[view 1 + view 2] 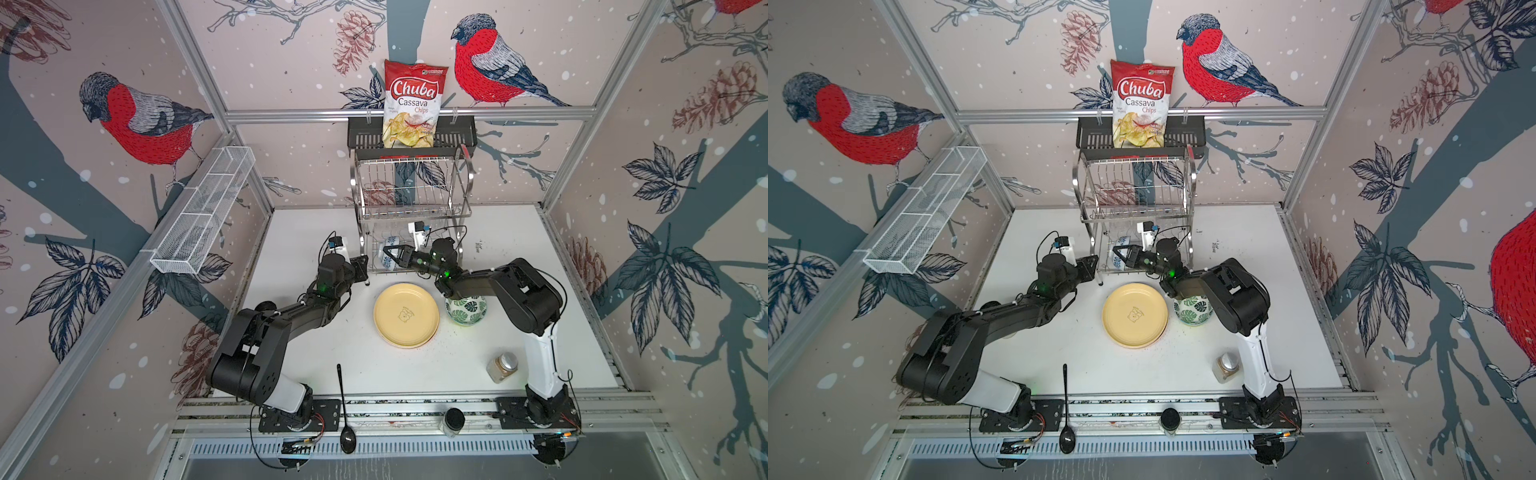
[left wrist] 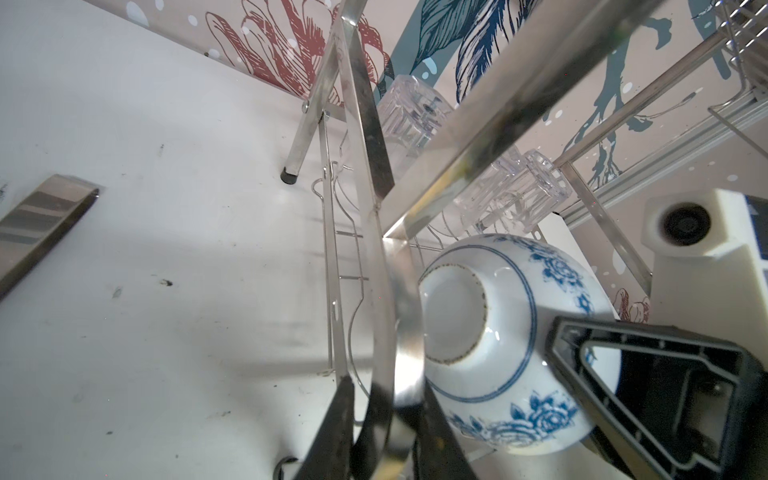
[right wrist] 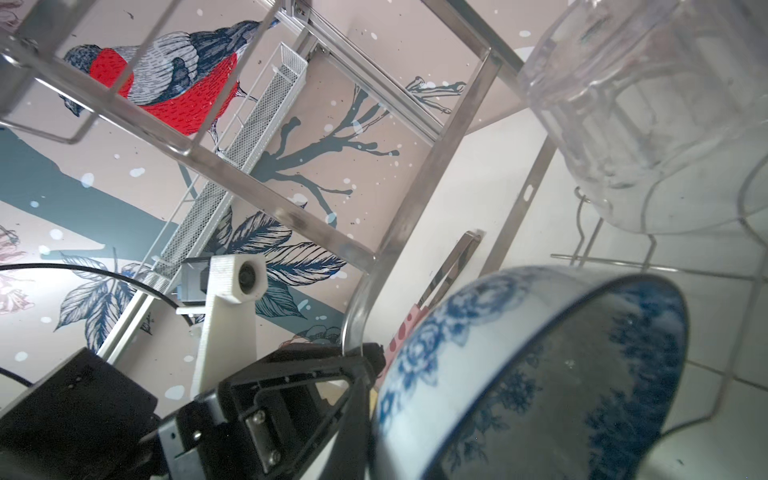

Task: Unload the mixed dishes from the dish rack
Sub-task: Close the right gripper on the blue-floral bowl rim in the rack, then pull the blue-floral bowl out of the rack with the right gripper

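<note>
The steel dish rack (image 1: 415, 215) stands at the back centre of the table. My left gripper (image 2: 386, 399) is shut on the rack's curved side frame (image 2: 365, 124); in a top view the left gripper (image 1: 360, 266) sits at the rack's left foot. My right gripper (image 1: 388, 252) reaches into the lower tier and is shut on the rim of the blue-white bowl (image 3: 519, 374), which leans on edge. One finger (image 3: 357, 415) presses on the bowl's outside; the other is hidden. Clear tumblers (image 2: 536, 195) stand upside down behind the bowl. A yellow plate (image 1: 406, 314) and a green-leaf bowl (image 1: 465, 309) lie on the table.
A spice jar (image 1: 503, 365) stands by the right arm's base and a black-lidded jar (image 1: 454, 420) on the front rail. A black spoon (image 1: 345, 411) lies at the front. A chips bag (image 1: 413, 104) stands in the black shelf (image 1: 453, 133). The white mesh basket (image 1: 203, 212) hangs on the left wall.
</note>
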